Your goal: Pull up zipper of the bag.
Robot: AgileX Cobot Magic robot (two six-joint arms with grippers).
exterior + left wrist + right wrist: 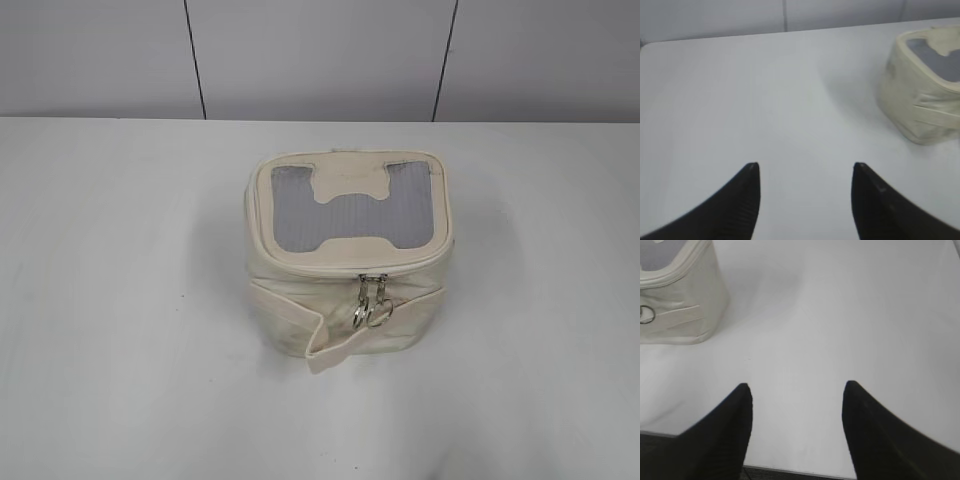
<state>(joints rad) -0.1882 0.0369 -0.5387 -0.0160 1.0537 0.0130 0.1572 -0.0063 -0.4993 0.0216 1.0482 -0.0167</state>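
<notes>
The bag (348,255) sits mid-table (120,300), zipper (372,300) pulls on its near side, wall (320,55) behind

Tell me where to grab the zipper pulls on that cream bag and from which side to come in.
Grip one of the silver pulls by its round ring, coming from the front, camera-facing side of the bag. Both hang side by side just under the lid rim, above the strap, rings dangling free of the fabric, so a pincer can probably close across one.

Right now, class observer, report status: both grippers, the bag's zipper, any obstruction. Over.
Left gripper open, empty, short of bag. Right gripper open, empty. Zipper pulls together at front, untouched. Table around bag bare. Over.
</notes>
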